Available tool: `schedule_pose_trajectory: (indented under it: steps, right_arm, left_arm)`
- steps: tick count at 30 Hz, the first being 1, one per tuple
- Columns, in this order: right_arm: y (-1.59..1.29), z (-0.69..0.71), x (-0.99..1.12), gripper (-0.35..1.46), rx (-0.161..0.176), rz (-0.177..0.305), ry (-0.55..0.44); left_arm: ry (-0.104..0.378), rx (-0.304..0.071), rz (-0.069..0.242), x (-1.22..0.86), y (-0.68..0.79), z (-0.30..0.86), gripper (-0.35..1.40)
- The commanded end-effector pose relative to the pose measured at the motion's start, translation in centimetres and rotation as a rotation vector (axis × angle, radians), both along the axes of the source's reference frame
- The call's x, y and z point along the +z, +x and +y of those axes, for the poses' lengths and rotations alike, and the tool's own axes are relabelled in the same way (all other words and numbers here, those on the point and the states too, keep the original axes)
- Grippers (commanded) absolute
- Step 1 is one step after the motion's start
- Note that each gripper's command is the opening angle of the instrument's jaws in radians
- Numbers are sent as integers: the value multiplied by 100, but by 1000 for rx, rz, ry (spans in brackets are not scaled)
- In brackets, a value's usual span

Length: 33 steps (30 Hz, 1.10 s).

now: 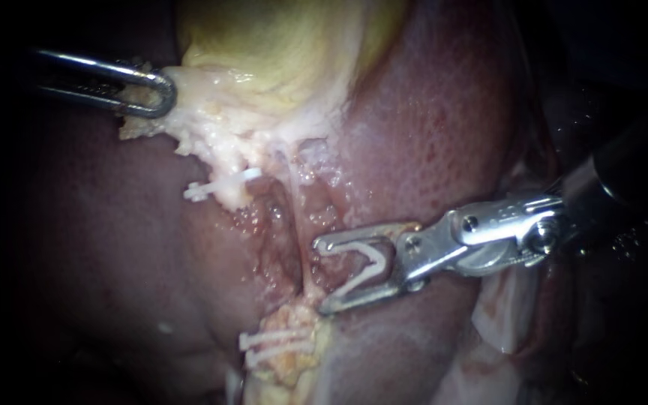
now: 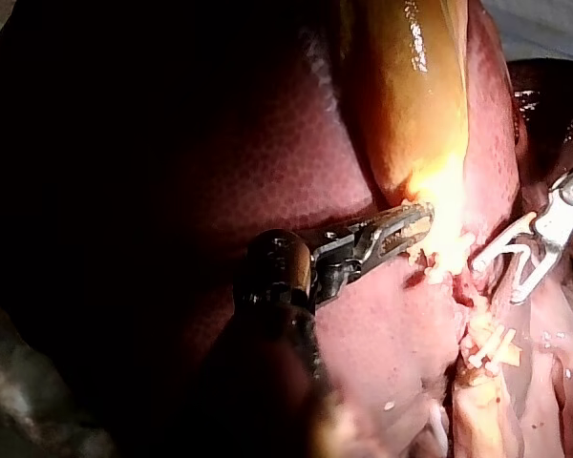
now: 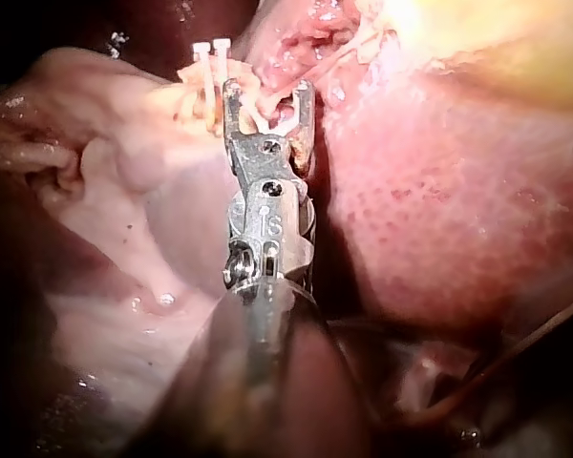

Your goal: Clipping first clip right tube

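Now the right instrument (image 1: 319, 276) lies below the gallbladder (image 1: 279, 45), its pincer spread wide with an open white clip (image 1: 365, 270) seated between its two halves and touching both. The right tube (image 1: 298, 225), a thin pale strand running down from the gallbladder, lies just at the pincer's tips. The left instrument (image 1: 160, 94) has its pincer clamped on pale tissue (image 1: 189, 112) at the gallbladder's edge.
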State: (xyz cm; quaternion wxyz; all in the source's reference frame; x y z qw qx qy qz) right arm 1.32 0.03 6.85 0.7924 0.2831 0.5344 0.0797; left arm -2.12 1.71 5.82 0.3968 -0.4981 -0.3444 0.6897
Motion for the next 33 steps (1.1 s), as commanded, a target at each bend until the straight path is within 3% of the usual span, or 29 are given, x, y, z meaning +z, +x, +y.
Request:
schedule_pose_trajectory:
  steps: [1,11,17,21,33]
  right_arm:
    - [0,1,5,44,5,2,4]
    - [6,7,41,44,47,30,55]
    - [16,3,46,44,32,91,100]
    - [24,-1,49,44,-6,113,117]
    - [41,-15,58,44,3,141,165]
  left_arm:
    - [0,0,0,0,0,0,-35]
    - [0,0,0,1,-1,0,-35]
    - [0,0,0,1,-1,0,-35]
    - [0,0,0,1,-1,0,-35]
    - [-1,0,0,2,-1,0,-35]
